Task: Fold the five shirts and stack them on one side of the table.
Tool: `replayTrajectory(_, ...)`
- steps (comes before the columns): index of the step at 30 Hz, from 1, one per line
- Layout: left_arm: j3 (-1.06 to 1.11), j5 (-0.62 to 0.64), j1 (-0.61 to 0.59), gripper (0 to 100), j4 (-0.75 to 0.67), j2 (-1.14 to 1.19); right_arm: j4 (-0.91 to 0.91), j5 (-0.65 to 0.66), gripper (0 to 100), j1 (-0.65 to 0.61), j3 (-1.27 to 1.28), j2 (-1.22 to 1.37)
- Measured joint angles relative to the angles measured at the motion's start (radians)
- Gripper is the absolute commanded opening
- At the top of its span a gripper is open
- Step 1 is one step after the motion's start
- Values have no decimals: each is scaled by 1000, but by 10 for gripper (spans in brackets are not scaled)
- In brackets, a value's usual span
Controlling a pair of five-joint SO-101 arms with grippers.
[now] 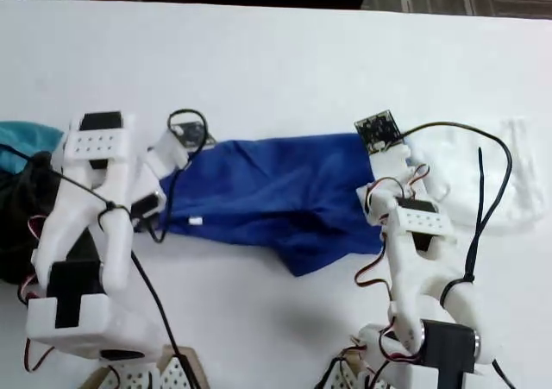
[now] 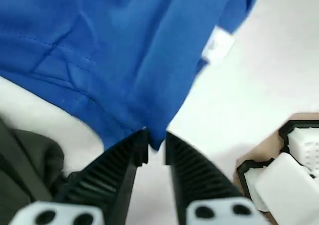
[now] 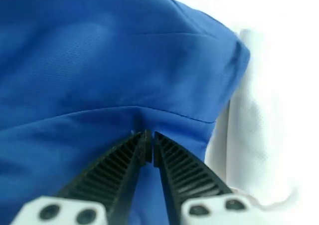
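- I see the blue shirt point(image 1: 276, 195) rumpled mid-table, lying between my two arms.
- My left gripper point(image 2: 156, 145) pinches its edge, jaws nearly closed.
- My right gripper point(image 3: 149, 146) is clamped tight on a fold.
- A white shirt point(image 1: 509, 178) lies just beside the right arm.

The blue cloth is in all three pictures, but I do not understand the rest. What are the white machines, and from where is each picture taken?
The white machines are two robot arms, left arm and right arm. One picture looks down on the table from above; the other two come from cameras on the wrists. The blue shirt lies between the arms. The left pincer pinches one end, the right pincer the other. A white cloth lies beside the right arm, a teal cloth and a dark cloth beside the left.
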Motion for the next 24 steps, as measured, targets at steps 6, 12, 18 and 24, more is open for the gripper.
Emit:
replayTrajectory(6,-8,0,-32,192,-11,20,0,0,21,0,0,0)
replayTrajectory(12,-18,0,-46,191,-26,23,0,0,21,0,0,0)
replayTrajectory(18,71,0,-40,191,-149,23,0,0,21,0,0,0)
replayTrajectory(24,137,54,14,191,-262,23,0,0,21,0,0,0)
